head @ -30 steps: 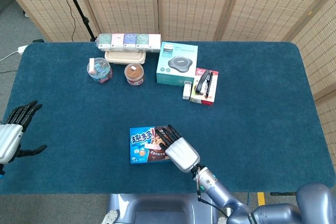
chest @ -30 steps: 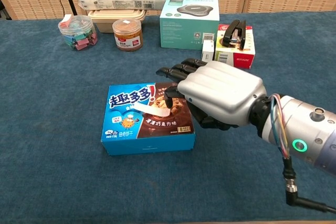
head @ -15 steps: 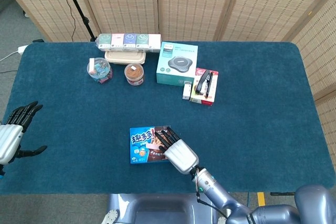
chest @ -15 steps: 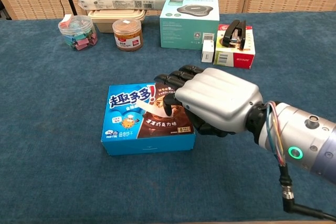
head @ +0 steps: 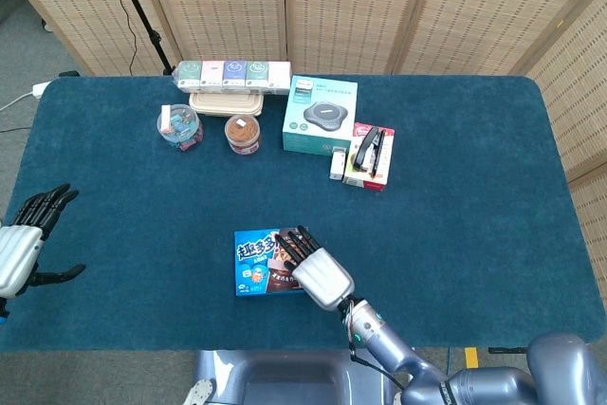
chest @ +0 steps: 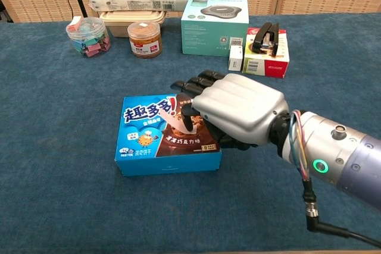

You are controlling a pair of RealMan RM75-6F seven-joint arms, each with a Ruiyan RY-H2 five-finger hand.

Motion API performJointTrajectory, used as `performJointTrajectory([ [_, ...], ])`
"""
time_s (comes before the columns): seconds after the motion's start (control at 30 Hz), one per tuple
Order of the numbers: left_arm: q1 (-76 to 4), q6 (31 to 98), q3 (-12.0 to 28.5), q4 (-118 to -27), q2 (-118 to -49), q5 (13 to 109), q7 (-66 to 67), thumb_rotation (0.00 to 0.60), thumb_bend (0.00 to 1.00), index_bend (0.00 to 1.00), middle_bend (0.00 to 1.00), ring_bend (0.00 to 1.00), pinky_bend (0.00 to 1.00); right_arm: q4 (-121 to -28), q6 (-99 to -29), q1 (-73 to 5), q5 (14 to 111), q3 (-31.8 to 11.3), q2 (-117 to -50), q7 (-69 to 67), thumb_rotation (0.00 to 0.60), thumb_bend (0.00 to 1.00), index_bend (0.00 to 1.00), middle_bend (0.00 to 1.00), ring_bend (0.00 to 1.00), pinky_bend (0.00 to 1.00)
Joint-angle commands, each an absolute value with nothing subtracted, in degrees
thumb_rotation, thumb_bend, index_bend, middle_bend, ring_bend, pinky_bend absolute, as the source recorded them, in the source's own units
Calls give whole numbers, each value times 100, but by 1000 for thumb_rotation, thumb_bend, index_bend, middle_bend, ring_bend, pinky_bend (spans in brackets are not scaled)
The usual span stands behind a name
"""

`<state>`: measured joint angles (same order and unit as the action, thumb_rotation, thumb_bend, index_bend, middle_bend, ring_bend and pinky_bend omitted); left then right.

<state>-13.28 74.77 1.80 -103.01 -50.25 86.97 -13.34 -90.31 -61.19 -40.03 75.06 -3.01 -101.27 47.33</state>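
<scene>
A blue and brown cookie box [head: 254, 263] [chest: 149, 138] lies flat near the table's front edge. My right hand [head: 320, 272] [chest: 236, 111] hovers over the box's right half, its fingers stretched out across the top. The thumb tip touches the brown part of the lid, and nothing is gripped. My left hand [head: 21, 239] hangs off the table's left edge with its fingers apart and empty, far from the box. The chest view does not show it.
At the back stand a teal box [head: 321, 114], a stapler on a red and white box [head: 370, 156], a small white box [head: 337, 165], a brown-lidded jar [head: 243, 134], a clear tub of clips [head: 179, 125], and a row of small boxes [head: 233, 72] on a food container.
My right hand has slid left, further over the cookie box, and its thumb now rests on the lid. The box and my left hand have not moved.
</scene>
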Motion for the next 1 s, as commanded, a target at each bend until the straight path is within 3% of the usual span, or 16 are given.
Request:
performJointTrajectory([
  [0.03,-1324,7485,173,-10296,-5024,8711,-1341,600,140,0,0,0,0,-9016,-6113,-4005,7478,-331,-10122,4748,600,1000,326,0,0,0],
  [1.0,-1329,7488,162,-10275,-4997,8727,-1426,600,140,0,0,0,0,-9290,-6134,-3997,7619,-272,-10064,5005,600,1000,341,0,0,0],
])
